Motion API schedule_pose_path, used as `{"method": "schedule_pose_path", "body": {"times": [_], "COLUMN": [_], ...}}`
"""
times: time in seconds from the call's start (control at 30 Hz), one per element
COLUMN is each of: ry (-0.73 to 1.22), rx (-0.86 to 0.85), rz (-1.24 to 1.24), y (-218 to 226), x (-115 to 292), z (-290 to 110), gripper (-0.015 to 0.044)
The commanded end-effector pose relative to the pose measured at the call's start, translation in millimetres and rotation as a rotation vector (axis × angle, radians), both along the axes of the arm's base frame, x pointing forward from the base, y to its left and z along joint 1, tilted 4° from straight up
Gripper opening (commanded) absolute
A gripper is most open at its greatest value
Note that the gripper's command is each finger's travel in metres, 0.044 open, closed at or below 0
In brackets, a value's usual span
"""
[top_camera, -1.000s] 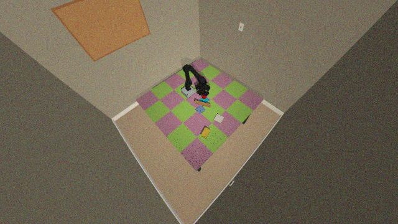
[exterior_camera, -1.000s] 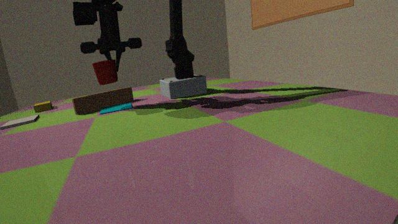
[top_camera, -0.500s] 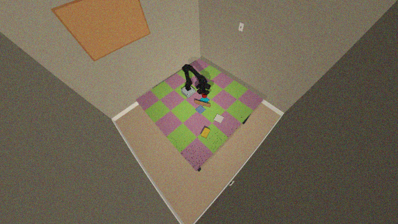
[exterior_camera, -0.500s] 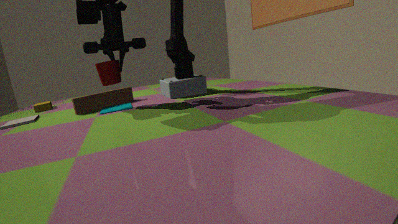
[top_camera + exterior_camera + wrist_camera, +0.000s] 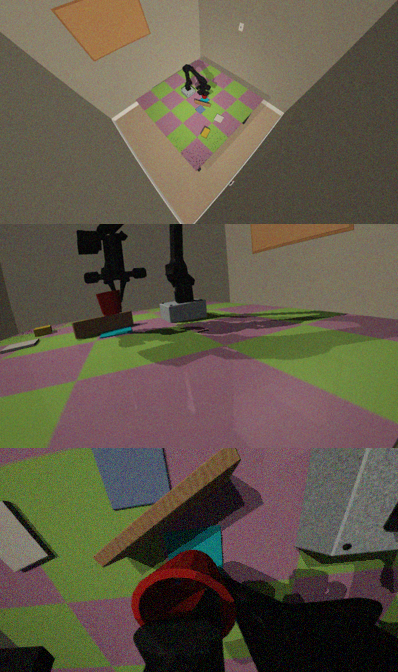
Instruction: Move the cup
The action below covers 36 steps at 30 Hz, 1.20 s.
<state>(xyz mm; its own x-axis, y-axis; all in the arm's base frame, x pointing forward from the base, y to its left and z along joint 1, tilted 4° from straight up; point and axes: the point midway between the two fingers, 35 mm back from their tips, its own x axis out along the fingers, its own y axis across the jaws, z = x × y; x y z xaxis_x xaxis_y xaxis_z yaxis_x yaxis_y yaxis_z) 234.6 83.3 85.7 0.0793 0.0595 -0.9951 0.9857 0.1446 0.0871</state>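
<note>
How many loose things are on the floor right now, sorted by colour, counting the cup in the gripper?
Red: 1, the cup held in the gripper
Teal: 1, pad
Blue: 1, pad
Brown: 1, board
White: 1, slab
Yellow: 1, block
Total: 6

Matte black jointed arm [image 5: 177, 270] on a pale grey box base [image 5: 183, 310]; above the gripper [image 5: 115, 290], a crossbar with round knobs (possibly wheels).
</note>
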Motion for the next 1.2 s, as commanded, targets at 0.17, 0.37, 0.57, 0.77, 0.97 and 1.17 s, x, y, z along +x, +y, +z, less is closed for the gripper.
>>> {"method": "schedule_pose_path", "body": {"times": [0.17,0.37,0.57,0.77,0.97,1.17], "ry": [0.008,0.008,0.008,0.009,0.009,0.009], "rx": [-0.007,-0.007,-0.007,-0.007,-0.007,-0.007], "rz": [-0.006,-0.006,-0.006,-0.006,-0.006,-0.006], "y": [0,1,2,2,2,2], "x": [0,0,1,1,0,0], "z": [-14,-23,-32,-41,-49,-56], "gripper": [0.0000,0.0000,0.0000,0.0000,0.0000,0.0000]}}
